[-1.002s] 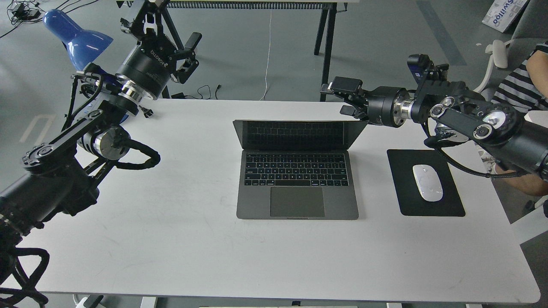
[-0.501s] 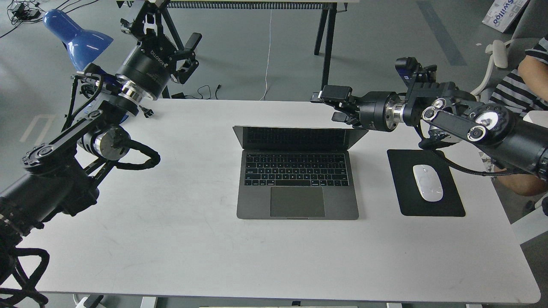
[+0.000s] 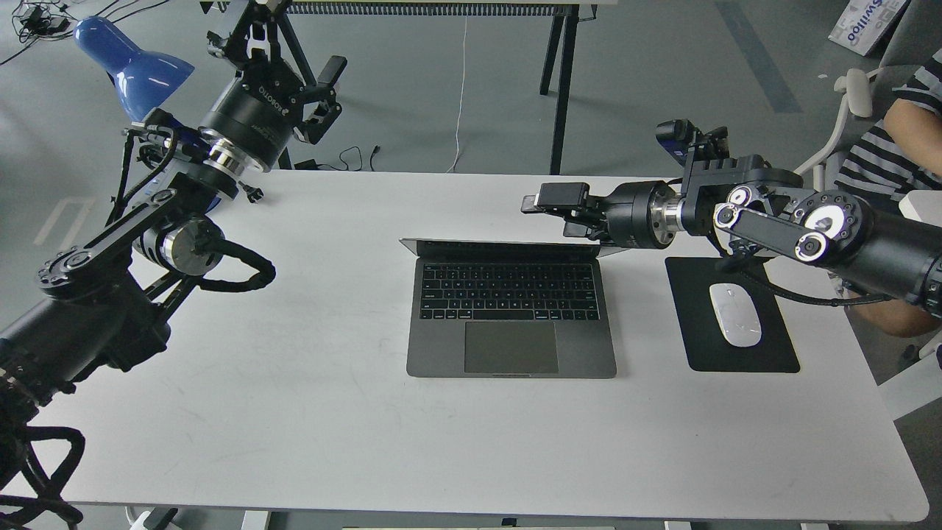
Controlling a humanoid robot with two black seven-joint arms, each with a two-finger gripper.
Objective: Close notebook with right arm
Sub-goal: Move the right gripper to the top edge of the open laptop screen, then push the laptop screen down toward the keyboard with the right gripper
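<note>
The grey notebook [image 3: 511, 324] lies open in the middle of the white table [image 3: 309, 412], keyboard facing me. Its lid [image 3: 515, 248] is tilted far forward, so I see it nearly edge-on as a thin strip above the keyboard. My right gripper [image 3: 550, 216] reaches in from the right, just behind and above the right half of the lid's top edge, fingers apart and holding nothing; I cannot tell whether it touches the lid. My left gripper [image 3: 327, 92] is open and empty, raised beyond the table's far left corner.
A white mouse [image 3: 734, 314] lies on a black mouse pad [image 3: 765, 353] to the right of the notebook, under my right arm. A blue lamp [image 3: 132, 62] stands at the far left. A seated person [image 3: 898, 140] is at the right edge.
My right gripper has moved left and down toward me. The notebook's lid has swung forward, from showing its dark screen to nearly edge-on. The left arm has not moved.
</note>
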